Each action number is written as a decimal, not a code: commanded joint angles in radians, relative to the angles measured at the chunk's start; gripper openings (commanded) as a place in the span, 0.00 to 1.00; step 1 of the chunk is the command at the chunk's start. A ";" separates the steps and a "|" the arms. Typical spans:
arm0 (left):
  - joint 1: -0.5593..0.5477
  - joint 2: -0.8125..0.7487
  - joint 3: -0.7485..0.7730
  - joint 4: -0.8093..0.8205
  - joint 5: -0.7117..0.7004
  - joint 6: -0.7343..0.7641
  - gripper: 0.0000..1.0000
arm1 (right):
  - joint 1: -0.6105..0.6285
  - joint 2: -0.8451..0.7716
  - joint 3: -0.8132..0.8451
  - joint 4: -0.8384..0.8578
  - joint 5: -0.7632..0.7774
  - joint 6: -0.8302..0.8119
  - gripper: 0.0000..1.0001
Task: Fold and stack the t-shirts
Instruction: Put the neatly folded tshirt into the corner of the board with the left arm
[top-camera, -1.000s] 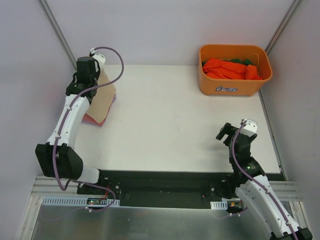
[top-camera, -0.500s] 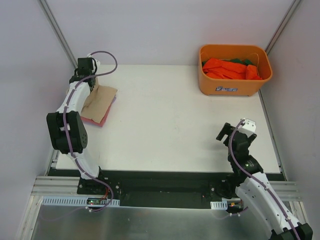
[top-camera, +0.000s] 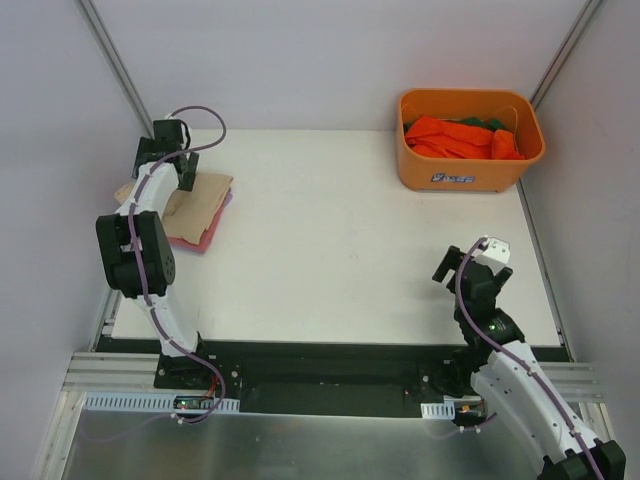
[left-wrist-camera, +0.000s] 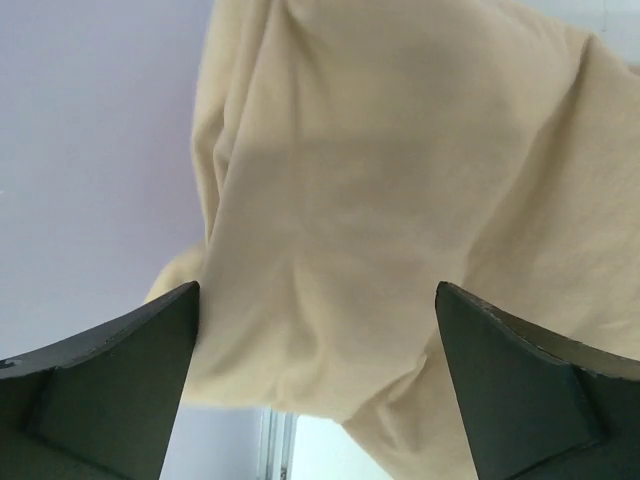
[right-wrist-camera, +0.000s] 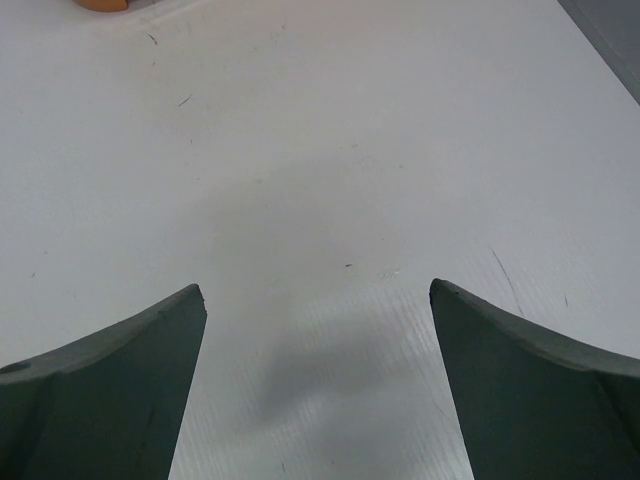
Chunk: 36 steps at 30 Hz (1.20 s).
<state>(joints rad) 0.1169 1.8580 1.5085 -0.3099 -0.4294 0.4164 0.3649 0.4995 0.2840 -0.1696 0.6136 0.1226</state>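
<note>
- Left gripper (left-wrist-camera: 318, 290): its fingers (left-wrist-camera: 110, 380) are spread wide with nothing between them, poised close over the tan shirt (top-camera: 203, 198).
- Tan shirt: it lies rumpled at the upper left of the overhead view, on top of the red shirt (top-camera: 206, 240). One flap shows to the left of the arm, by the table (top-camera: 350, 250) edge (whether it overhangs cannot be told).
- Right gripper (top-camera: 452, 266): it is also open, over bare table at the lower right of the overhead view, well apart from every shirt.
- Bin (top-camera: 470, 170): it sits at the upper right and holds orange shirts (top-camera: 450, 135) and a green shirt (top-camera: 483, 122), none of them yet on the stack.
- Risk 1: if you close the left fingers here, you will likely pinch a loose ridge rather than a hem. Lifting would then drag the fold open and undo the shape.
- Risk 2: pressing deeper could catch both layers. The red shirt would then come up with the tan one, and the stack would shift.
- Risk 3: the flap by the left edge may slip off the table if you pull the cloth that way. Soft cotton follows its own weight once it hangs.
- Risk 4: the stack sits close to the wall at the left, so the arm has little room to swing. A wide sweep could brush the cloth askew.
</note>
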 joint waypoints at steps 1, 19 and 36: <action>0.012 -0.123 0.038 0.002 -0.008 -0.071 0.99 | -0.001 0.005 0.035 0.013 0.023 0.020 0.96; -0.374 -0.592 0.061 -0.055 0.260 -0.619 0.99 | -0.011 -0.019 0.024 -0.034 -0.034 0.078 0.96; -0.810 -0.931 -0.904 0.305 0.203 -0.924 0.99 | -0.014 -0.096 -0.006 -0.018 -0.021 0.072 0.96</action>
<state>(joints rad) -0.6930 1.0302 0.6266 -0.1814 -0.2020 -0.4332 0.3576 0.4374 0.2836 -0.2138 0.5797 0.1905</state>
